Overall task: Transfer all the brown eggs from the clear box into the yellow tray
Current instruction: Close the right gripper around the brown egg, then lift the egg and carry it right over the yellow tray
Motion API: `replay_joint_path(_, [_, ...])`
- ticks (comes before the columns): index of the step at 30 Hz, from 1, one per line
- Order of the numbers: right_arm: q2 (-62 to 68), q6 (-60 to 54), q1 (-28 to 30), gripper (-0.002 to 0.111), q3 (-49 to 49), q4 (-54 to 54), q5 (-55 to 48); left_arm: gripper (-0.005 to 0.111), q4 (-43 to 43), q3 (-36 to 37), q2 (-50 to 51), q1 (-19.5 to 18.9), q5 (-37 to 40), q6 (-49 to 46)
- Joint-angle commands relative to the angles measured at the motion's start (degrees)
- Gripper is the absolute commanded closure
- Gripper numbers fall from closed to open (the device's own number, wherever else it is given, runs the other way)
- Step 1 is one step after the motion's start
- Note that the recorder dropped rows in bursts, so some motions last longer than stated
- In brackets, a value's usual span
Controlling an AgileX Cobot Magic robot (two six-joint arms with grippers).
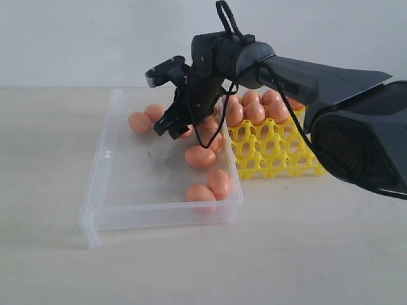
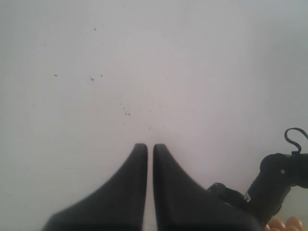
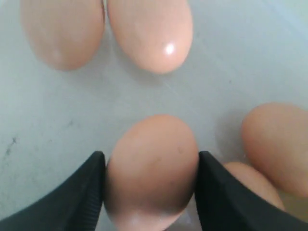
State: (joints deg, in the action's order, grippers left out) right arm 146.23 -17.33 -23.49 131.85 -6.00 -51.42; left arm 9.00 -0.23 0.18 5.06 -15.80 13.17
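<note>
Beige tabletop [image 1: 51, 267] bears the clear box [image 1: 152, 213]; white wall [image 1: 76, 38] stands behind.

A pale beige table [image 1: 191, 273] stretches across the exterior view, its matte top evenly lit under soft, diffuse light. Behind it rises a plain off-white wall [image 1: 76, 38], meeting the tabletop in a straight horizontal line, cooler and lighter above, warmer below. In the left wrist view a whitish surface [image 2: 216, 72] fills nearly the whole picture, marked by a loose scatter of small dark specks [image 2: 126, 113], most of them toward the middle — this is the wall.
</note>
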Motion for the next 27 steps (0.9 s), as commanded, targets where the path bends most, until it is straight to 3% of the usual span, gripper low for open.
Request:
replay_joint_path(1, [-0.36,1.34,0.84,0.108,-0.14,-5.16,7.61,0.102,-0.42,0.23,-0.18,0.23,0.41,0.23])
replay_joint_path(5, [-1.89,-1.04,1.13,0.108,-5.39,-8.13,13.86,0.102,-0.42,0.23,-0.18,0.23,0.41,0.23])
replay_joint_path(11, [-5.09,-33.54,1.84,0.108,-16.56,-7.91,10.35,0.102,-0.42,0.23,-0.18,0.23,0.41,0.23])
replay_joint_path(13, [-6.3,-43.56,1.84,0.108,-20.16,-12.6,8.35,0.102,-0.42,0.23,-0.18,0.23,0.41,0.23])
replay_joint_path(20, [-13.0,-80.23,1.5,0.109,-27.78,-59.95,8.11,0.102,-0.42,0.23,-0.18,0.23,0.41,0.23])
replay_joint_path(27, [-17.96,-99.25,1.28,0.109,-32.38,-83.65,3.54,0.102,-0.42,0.23,-0.18,0.23,0.41,0.23])
